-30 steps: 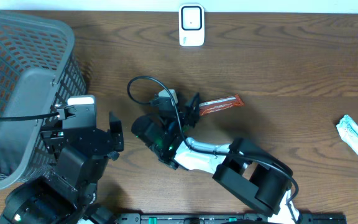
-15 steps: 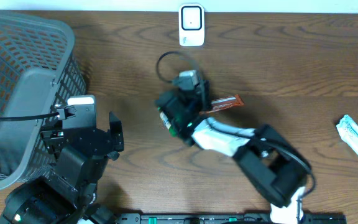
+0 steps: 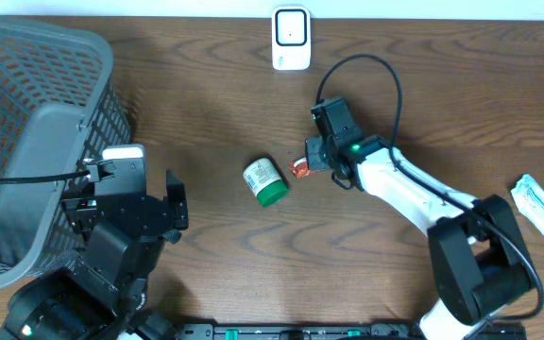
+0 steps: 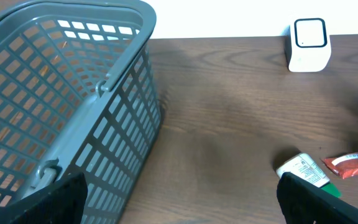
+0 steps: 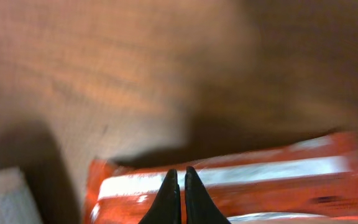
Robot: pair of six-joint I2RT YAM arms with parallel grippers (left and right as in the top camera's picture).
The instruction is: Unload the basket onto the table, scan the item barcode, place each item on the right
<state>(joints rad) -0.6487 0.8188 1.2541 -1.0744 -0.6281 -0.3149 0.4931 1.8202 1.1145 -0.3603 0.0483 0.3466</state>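
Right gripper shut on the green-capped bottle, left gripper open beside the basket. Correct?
Not quite. The right gripper is shut on the red snack packet, not the bottle, which lies free nearby; the overhead view shows it. The left gripper is open beside the basket.

My right arm (image 3: 404, 184) has swung away from the near middle of the desk. It now reaches in from the right side. Its pincer (image 5: 180, 186) was partly open before, and its two fingers have now come together over the orange packet (image 3: 299, 168). From above, the arm now hides most of that packet, with just its left end peeking out. The little bottle with the green cap (image 3: 265, 181) was hidden under the arm, and now I can see it.
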